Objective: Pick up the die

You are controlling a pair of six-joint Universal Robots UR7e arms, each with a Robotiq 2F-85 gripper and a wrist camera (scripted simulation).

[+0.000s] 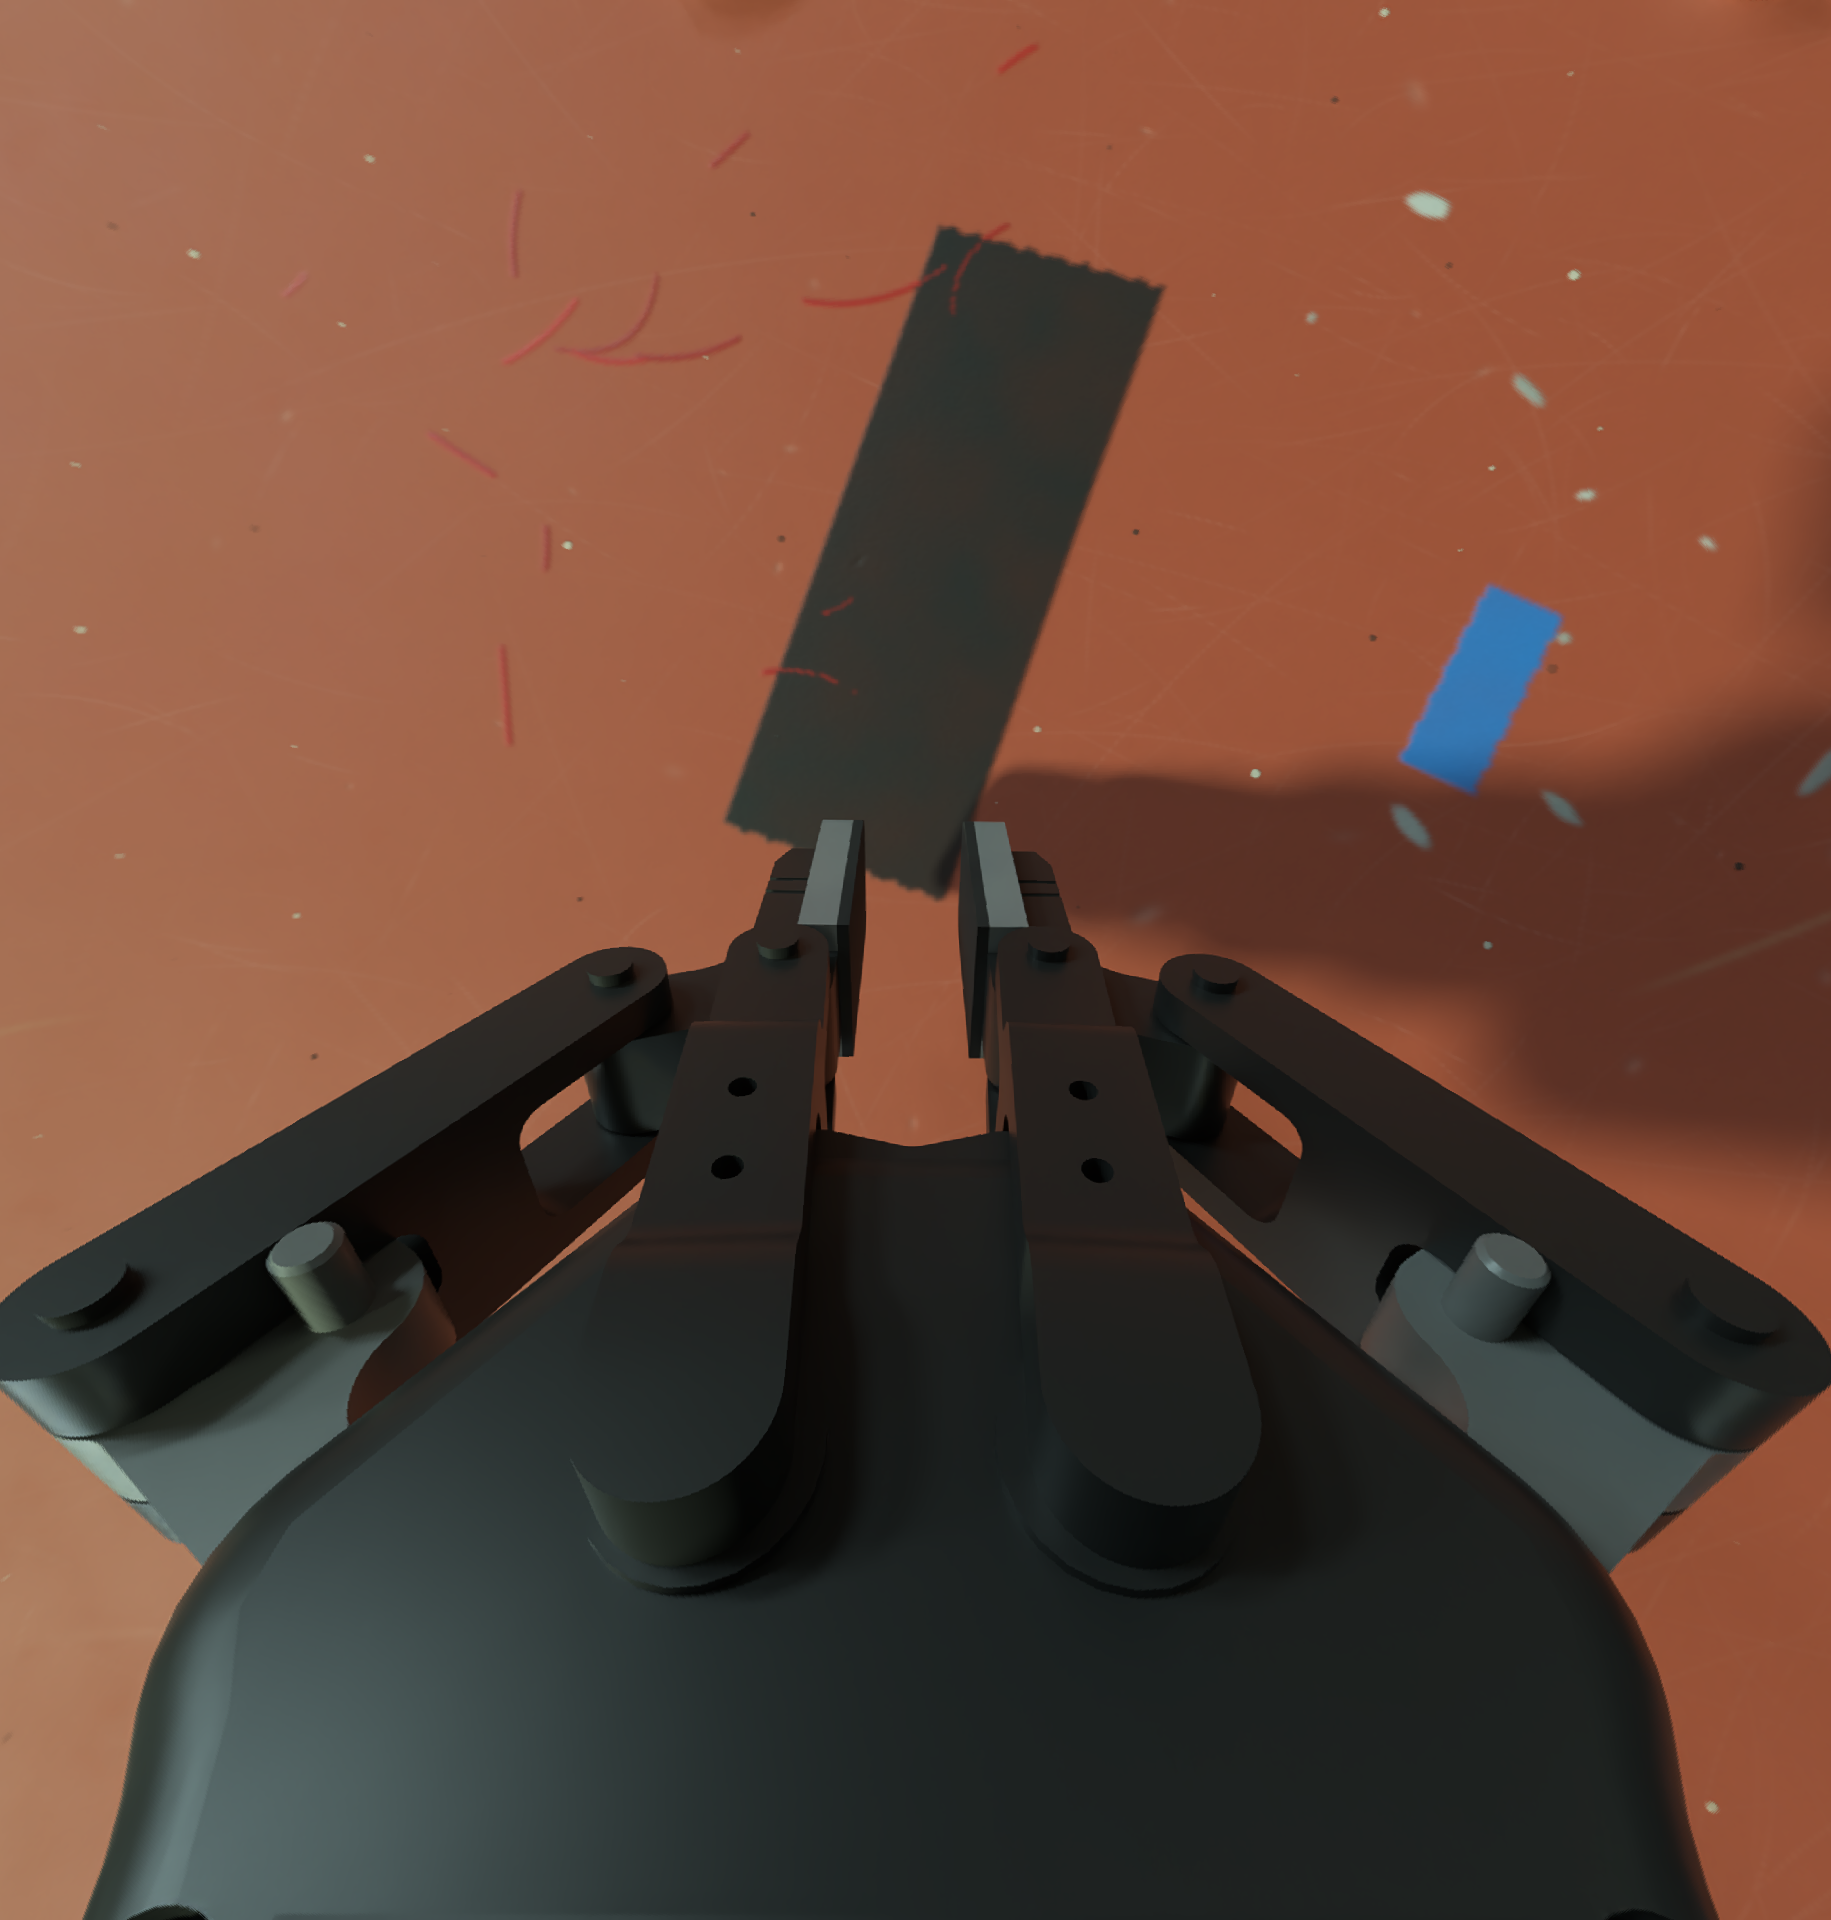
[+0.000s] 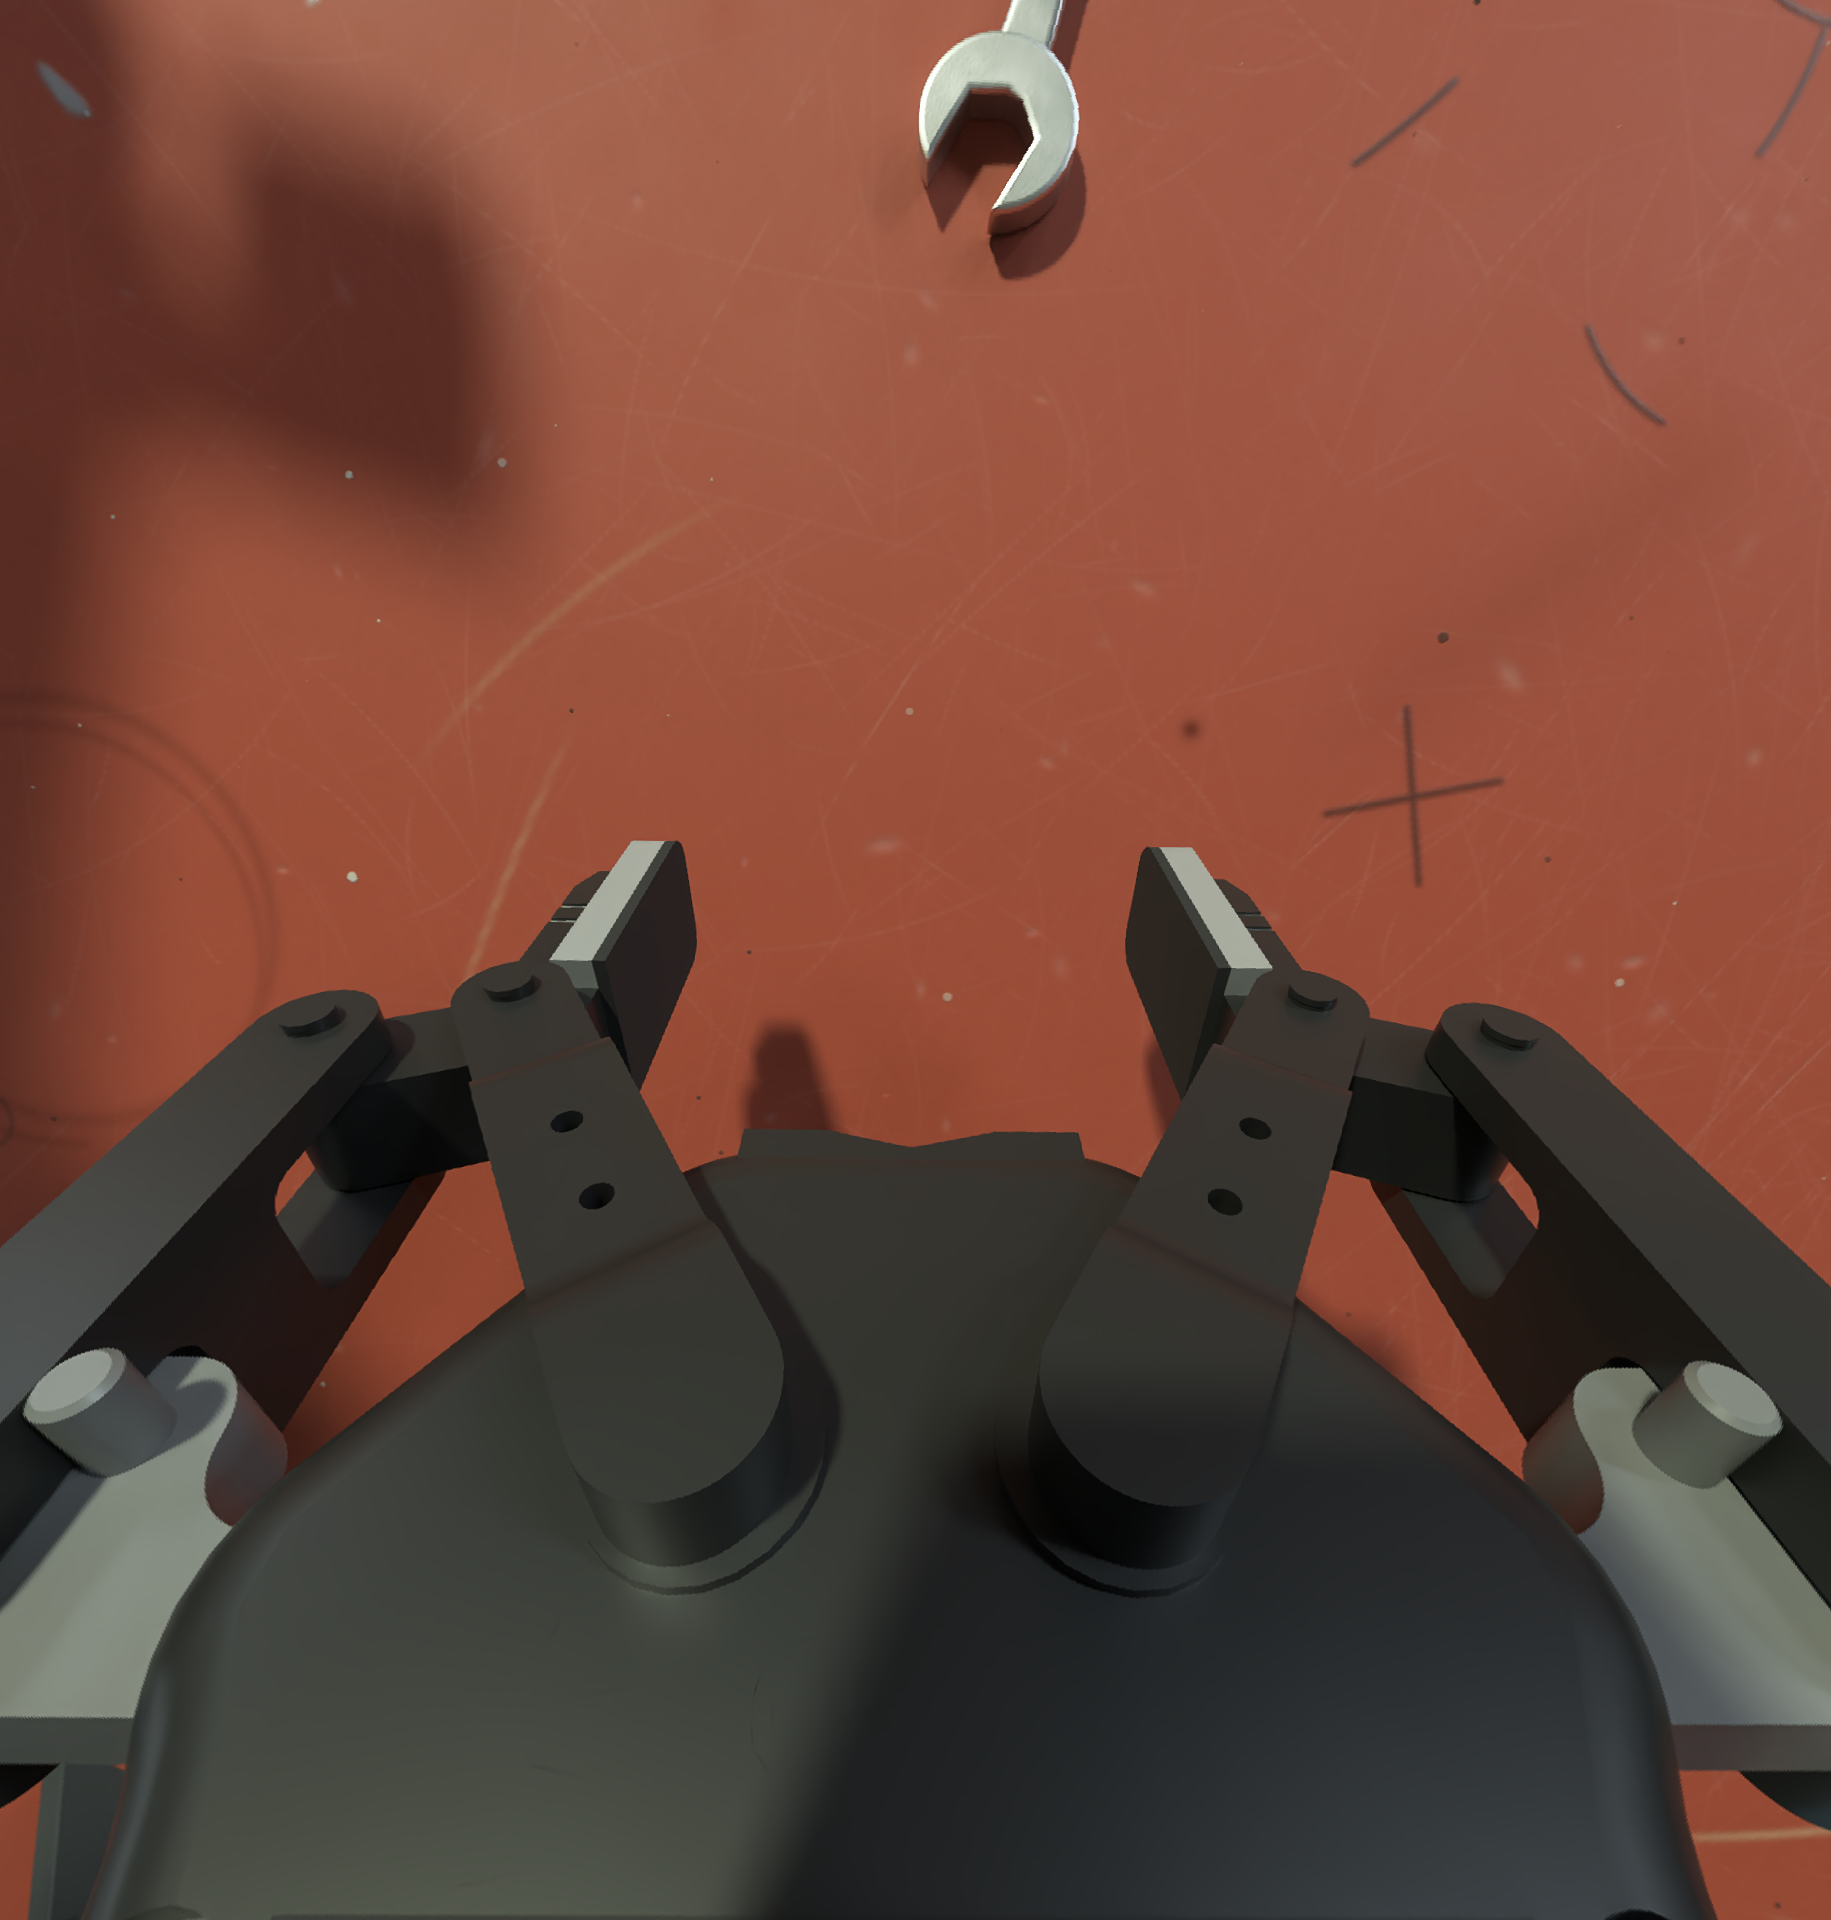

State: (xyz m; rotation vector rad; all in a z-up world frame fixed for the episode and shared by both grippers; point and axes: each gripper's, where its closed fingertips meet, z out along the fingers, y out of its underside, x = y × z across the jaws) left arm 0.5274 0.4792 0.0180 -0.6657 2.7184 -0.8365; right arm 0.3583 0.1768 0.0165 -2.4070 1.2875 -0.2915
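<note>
Dark metal left pincer [image 1: 913,883] is sitting nearly closed with a narrow gap, gripping nothing, over the rust-red worktop [image 1: 267,727]. Black tape strip [image 1: 942,561] is lying at 12 o'clock, blue tape [image 1: 1480,688] at 2. Right pincer [image 2: 913,914] is gaping wide, empty; wrench [image 2: 999,125] at 12. Die isn't showing in either view. Step looks like search; next move calls for finding the die first.
</note>
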